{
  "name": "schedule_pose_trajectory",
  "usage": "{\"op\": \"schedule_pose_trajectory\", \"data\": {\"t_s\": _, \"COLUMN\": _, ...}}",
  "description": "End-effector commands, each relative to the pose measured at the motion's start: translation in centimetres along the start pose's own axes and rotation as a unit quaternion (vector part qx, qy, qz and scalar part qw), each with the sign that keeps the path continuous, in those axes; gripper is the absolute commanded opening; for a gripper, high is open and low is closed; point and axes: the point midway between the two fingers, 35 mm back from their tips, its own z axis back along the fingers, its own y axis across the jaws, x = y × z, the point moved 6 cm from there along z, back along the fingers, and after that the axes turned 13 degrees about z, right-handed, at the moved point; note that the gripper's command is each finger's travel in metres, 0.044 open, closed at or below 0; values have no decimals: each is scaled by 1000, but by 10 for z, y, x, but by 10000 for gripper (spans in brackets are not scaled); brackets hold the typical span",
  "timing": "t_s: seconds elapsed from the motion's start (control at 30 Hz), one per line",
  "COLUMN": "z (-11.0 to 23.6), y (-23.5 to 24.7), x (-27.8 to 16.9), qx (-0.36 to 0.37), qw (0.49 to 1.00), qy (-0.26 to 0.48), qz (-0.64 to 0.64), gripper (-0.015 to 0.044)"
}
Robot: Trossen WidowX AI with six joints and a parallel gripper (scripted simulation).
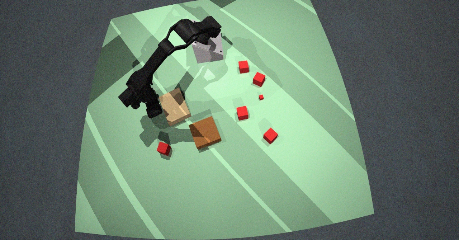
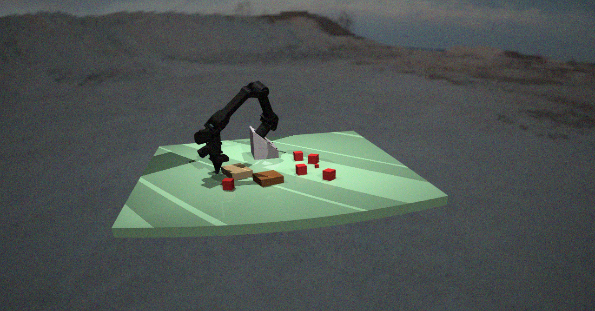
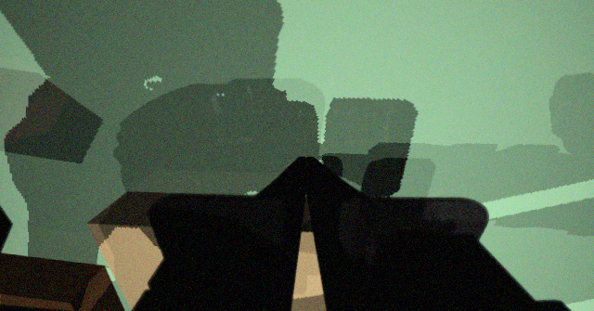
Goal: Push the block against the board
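Pressing down beside the pale tan board (image 1: 174,106), the tool (image 1: 154,109) sits left of centre in the top view, its fingers pressed together with nothing between them. Its tip stands at the board's left long side — touching it or just beside it; the top view does not settle which. In the wrist view the two dark fingers meet in a point at mid-frame, and the board's light face (image 3: 130,255) shows below and to the left of them.

The board lies tilted, its long axis running from upper left to lower right. The square block (image 1: 205,132), a darker orange-brown, lies just below and to the right of it. The two are near at one corner only: the board's lower right corner comes close to the block's upper left corner, and no whole side of the block meets the board. From the exterior view the board (image 2: 236,170) and the block (image 2: 268,177) sit side by side near the middle of the green striped table (image 2: 291,217), with a narrow gap between them.

One red cube (image 1: 163,148) rests below the tool, to the left of the block. Five more red cubes (image 1: 242,112) are scattered to the right — well apart from both parts. A grey wedge-shaped mount (image 1: 208,51) stands at the arm's base in the upper middle.
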Motion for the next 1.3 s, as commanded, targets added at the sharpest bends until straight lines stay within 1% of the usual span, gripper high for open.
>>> {"op": "schedule_pose_trajectory", "data": {"t_s": 0.0, "z": -3, "y": 0, "x": -6, "qx": 1, "qw": 1000, "qy": 5, "qz": -5, "gripper": 0}}
{"op": "schedule_pose_trajectory", "data": {"t_s": 1.27, "z": -2, "y": 13, "x": -45, "qx": 1, "qw": 1000, "qy": 7, "qz": -5, "gripper": 0}}
